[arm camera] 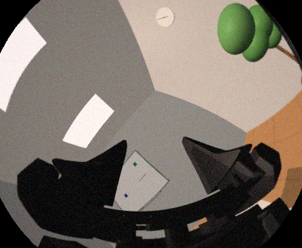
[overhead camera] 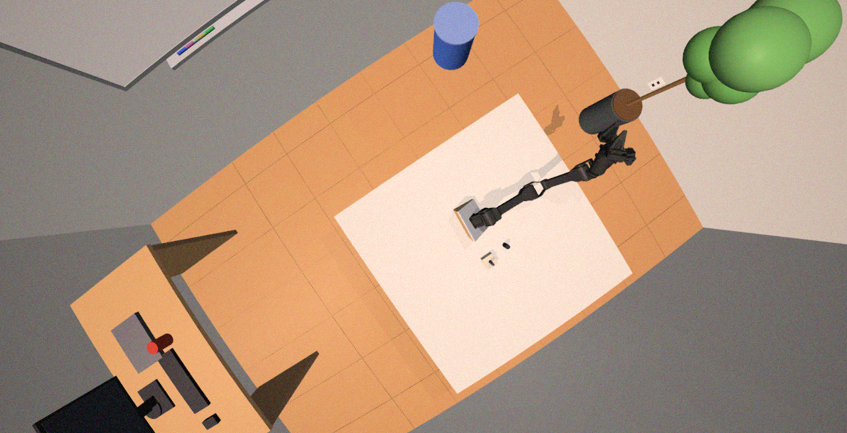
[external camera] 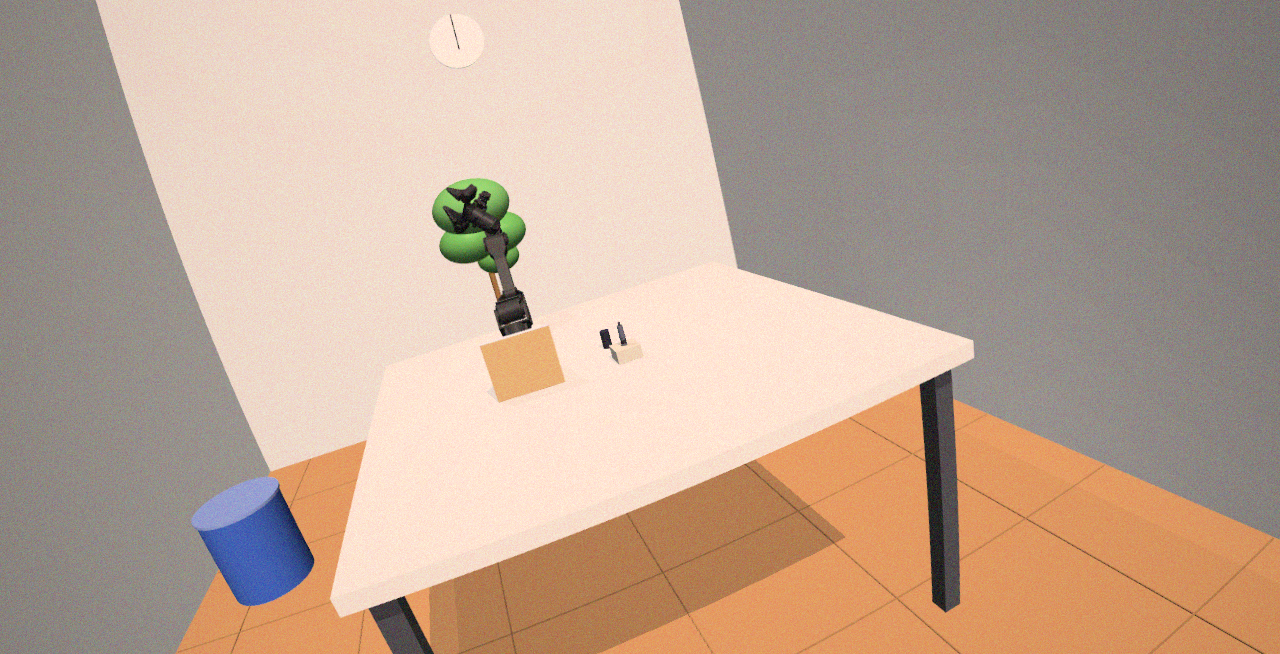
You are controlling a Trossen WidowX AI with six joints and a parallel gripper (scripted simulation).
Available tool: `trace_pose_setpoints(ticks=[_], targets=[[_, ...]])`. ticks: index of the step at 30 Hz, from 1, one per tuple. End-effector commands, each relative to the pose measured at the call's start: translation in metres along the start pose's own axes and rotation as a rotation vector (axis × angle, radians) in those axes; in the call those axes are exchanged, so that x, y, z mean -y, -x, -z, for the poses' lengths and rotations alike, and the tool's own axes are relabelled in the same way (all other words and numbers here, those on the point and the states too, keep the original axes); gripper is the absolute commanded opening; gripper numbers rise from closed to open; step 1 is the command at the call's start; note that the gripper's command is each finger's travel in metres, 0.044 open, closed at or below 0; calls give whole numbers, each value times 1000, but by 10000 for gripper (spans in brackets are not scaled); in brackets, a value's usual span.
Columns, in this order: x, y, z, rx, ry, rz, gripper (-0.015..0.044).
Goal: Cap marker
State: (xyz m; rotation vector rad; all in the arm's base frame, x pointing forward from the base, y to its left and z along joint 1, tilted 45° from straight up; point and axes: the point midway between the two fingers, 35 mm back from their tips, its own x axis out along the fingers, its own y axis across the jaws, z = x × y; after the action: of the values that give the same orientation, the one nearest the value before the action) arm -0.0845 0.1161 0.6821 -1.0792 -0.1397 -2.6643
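Claw (arm camera: 155, 161) wide, holding nothing, raised and aimed up at the room, well apart from the holder block (external camera: 627, 352). Marker (external camera: 622, 333) upright in the block; cap (external camera: 605, 337) loose on the bench (external camera: 805, 354) just beside the block. Cap judged light, rigid, smooth, easily toppled: pinch at mid-body, axis vertical.

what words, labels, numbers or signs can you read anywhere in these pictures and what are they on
None can be read.
Wall clock: a plain face with one hand, no numerals.
Whiteboard tray: only coloured marks, no letters.
Panel between the gripper fingers in the wrist view: a green dot, a blue dot and a faint line, no text.
Marker, cap, holder block: no label visible.
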Motion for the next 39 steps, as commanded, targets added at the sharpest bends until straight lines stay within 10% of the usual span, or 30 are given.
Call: trace_pose_setpoints(ticks=[1,6,18,39], targets=[[-3,-1,1,0,-1,-8,374],[-76,-18,16,-2,-37,-229,242],[-262,13,52,-67,-158,-821,238],[-447,290,96,-530,-290,-1943,238]])
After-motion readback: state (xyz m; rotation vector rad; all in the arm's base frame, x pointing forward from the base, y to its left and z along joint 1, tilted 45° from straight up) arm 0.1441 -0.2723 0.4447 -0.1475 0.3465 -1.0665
